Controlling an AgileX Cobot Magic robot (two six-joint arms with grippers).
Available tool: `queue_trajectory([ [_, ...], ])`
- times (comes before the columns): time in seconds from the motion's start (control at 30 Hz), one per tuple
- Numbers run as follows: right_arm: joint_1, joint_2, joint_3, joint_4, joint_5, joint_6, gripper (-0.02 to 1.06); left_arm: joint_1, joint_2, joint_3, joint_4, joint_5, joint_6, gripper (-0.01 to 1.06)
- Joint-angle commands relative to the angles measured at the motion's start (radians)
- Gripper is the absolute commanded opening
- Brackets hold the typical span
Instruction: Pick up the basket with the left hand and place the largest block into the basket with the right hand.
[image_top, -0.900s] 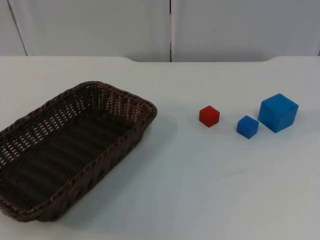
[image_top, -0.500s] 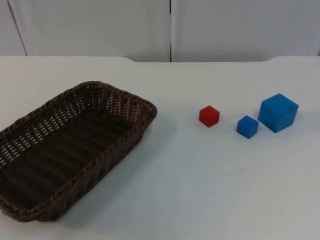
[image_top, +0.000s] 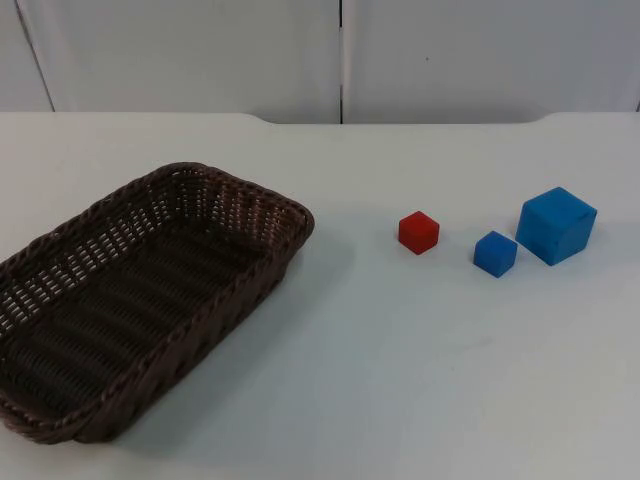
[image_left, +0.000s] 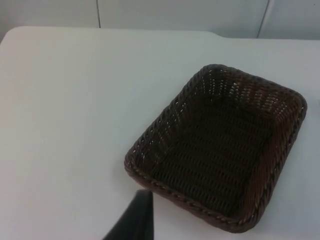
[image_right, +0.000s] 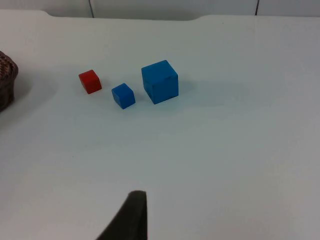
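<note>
Nothing has moved since the earlier top-view frames: basket and blocks lie exactly where they lay. In the top view, the dark brown woven basket (image_top: 140, 300) occupies the left half of the frame, resting flat on the white table (image_top: 400, 380); its long axis runs diagonally from the lower left toward the upper centre, with one short end wall nearest the blocks. Its interior holds no block, and only the woven floor is visible, as the left wrist view also shows (image_left: 220, 150). The three blocks stand in a loose row at the right of the top-view frame, well apart from the basket. The small red block (image_top: 418, 232) is leftmost, the small blue block (image_top: 495, 253) is in the middle, and the large blue block (image_top: 556, 225), the largest of the three, is rightmost, just beside the small blue one but not touching it. The right wrist view shows the same row: red block (image_right: 90, 81), small blue block (image_right: 123, 95), large blue block (image_right: 159, 81), with an edge of the basket (image_right: 6, 80) to their left. One black fingertip of the left gripper (image_left: 135, 220) stands before the basket's near rim, and one of the right gripper (image_right: 131, 217) stands over bare table, well short of the blocks. Whether either pair of jaws is apart or together cannot be told.
</note>
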Motion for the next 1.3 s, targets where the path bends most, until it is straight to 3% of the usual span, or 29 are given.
queue_trajectory([
  [0.0,0.002,-0.004,0.002,0.003,-0.003,0.003,1.05,0.0,0.013,-0.015,-0.023,0.001,-0.006,1.05],
  [0.8,0.002,-0.004,0.002,0.003,-0.003,0.003,1.05,0.0,0.284,-0.101,-0.145,-0.042,0.093,1.05],
  [1.27,0.002,-0.004,0.002,0.003,-0.003,0.003,1.05,0.0,0.642,-0.22,-0.331,-0.119,0.3,1.02],
])
